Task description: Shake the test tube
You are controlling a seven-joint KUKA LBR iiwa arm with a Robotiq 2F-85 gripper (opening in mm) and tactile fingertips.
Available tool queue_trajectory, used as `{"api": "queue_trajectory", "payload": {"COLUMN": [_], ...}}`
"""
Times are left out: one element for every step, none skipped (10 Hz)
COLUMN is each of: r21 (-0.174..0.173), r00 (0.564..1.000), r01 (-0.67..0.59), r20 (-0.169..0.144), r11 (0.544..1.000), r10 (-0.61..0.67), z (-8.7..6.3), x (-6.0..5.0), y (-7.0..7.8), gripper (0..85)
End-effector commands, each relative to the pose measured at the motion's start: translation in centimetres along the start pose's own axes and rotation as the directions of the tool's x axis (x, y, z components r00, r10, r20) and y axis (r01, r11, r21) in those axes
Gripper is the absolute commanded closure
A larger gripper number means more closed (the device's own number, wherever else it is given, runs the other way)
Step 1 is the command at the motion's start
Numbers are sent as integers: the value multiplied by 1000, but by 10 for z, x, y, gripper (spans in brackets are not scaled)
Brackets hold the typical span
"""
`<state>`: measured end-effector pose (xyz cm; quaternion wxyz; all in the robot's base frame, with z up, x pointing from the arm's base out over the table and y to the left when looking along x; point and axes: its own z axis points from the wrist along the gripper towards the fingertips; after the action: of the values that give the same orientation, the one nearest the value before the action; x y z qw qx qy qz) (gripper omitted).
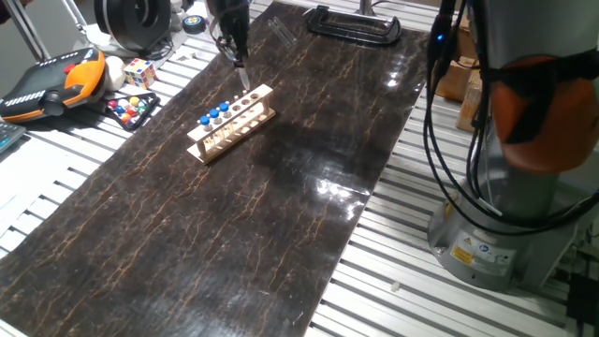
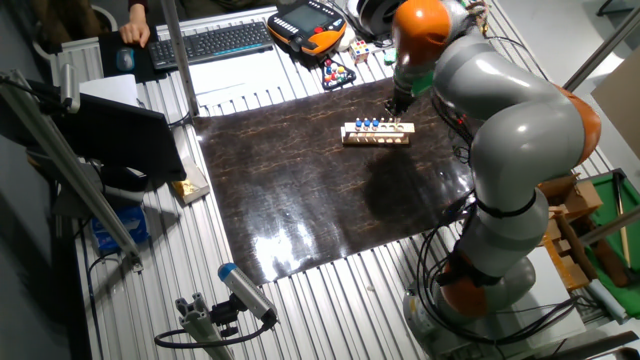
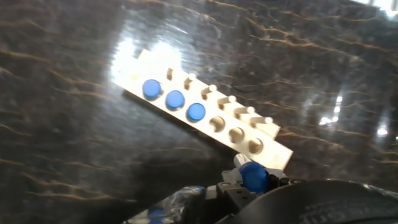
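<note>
A pale wooden rack point(image 3: 205, 118) lies on the dark marbled mat, with three blue-capped tubes point(image 3: 175, 99) standing in holes at one end and three holes empty beside them. My gripper point(image 3: 249, 182) hangs just off the rack's empty end, shut on one test tube point(image 3: 254, 176) whose blue cap shows between the fingers. In one fixed view the gripper point(image 1: 241, 67) holds the tube point(image 1: 244, 82) upright just above the far end of the rack point(image 1: 231, 123). The other fixed view shows the gripper point(image 2: 396, 107) over the rack point(image 2: 378, 134).
A black clamp point(image 1: 351, 22) lies at the mat's far edge. A teach pendant point(image 1: 51, 82), a Rubik's cube point(image 1: 139, 72) and a tray of coloured balls point(image 1: 131, 109) sit left of the mat. The arm's grey base point(image 1: 510, 215) stands to the right.
</note>
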<state>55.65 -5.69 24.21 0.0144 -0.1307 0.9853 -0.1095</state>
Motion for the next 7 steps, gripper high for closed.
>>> {"api": "queue_trajectory", "payload": {"r21": [170, 22, -25, -65, -116, -162, -197], "r00": [1000, 998, 996, 994, 991, 987, 984], "r01": [-4, -65, -84, -107, -132, -155, -170], "r20": [4, 23, 24, 24, 24, 25, 22], "r11": [986, 998, 996, 992, 984, 974, 965], "r10": [4, 64, 85, 109, 135, 161, 178], "z": [0, 1, 1, 2, 2, 2, 1], "x": [0, -1, -1, -2, -2, -3, -4], "y": [0, 3, 6, 10, 13, 16, 18], "gripper": [843, 843, 843, 843, 843, 843, 843]}}
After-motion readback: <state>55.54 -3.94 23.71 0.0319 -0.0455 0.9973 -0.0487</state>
